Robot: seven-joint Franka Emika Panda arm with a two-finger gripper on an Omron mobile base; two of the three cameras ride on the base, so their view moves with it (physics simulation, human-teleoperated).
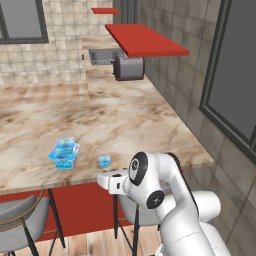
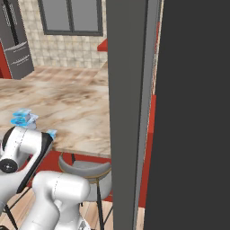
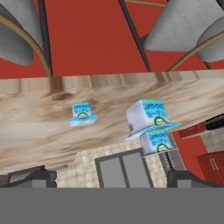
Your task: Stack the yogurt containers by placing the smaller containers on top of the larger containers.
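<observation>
Jaws wide, tiny cup unstacked

Your gripper (image 3: 111, 179) hangs spread and empty above the counter (image 1: 125, 125) edge, wrist folded close over the base. The tiny tub (image 3: 82, 113) sits apart, beside the stack: mid-sized tub (image 3: 148, 117) already on the widest tub (image 1: 64, 161). Swing toward the tiny one.

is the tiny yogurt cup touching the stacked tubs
Apart. The left base view shows bare counter between the tiny cup and the stacked tubs.
</observation>
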